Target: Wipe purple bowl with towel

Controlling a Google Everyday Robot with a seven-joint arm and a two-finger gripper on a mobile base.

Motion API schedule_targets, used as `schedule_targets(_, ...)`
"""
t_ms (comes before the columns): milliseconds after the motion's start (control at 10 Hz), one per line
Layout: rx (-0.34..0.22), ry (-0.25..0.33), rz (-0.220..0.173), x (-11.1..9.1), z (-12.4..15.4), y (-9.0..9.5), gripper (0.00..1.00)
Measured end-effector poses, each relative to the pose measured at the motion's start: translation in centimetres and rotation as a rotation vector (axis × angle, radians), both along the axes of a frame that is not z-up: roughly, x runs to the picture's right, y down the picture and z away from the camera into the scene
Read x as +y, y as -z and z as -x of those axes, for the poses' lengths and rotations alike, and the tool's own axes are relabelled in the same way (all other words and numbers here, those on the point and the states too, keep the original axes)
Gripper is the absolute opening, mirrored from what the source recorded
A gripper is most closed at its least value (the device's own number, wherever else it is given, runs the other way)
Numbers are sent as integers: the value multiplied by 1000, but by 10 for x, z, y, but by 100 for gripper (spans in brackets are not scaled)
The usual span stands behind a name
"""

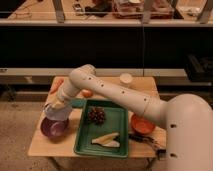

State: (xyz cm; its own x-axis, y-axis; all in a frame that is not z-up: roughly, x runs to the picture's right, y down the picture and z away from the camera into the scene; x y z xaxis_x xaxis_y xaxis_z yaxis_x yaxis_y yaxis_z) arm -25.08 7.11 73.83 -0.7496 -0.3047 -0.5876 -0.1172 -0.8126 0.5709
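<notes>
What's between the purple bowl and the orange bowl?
The green tray, seen in the camera view; the gripper, shut on the towel, hangs over the purple bowl.

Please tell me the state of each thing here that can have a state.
gripper: shut on the towel, above the purple bowl's far side.
towel: held, bunched, hanging down to the bowl.
purple bowl: upright, towel at its far rim.
orange-brown bowl: upright, right of the tray.
green tray: lies flat.
cup: upright.
</notes>
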Motion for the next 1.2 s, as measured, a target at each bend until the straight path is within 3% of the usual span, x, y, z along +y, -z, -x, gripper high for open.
schedule_targets(400,25,106,-13,29,8,-2,0)
schedule_targets(900,-56,221,0,60,33,25,0)
schedule_targets(1200,-55,218,0,59,31,24,0)
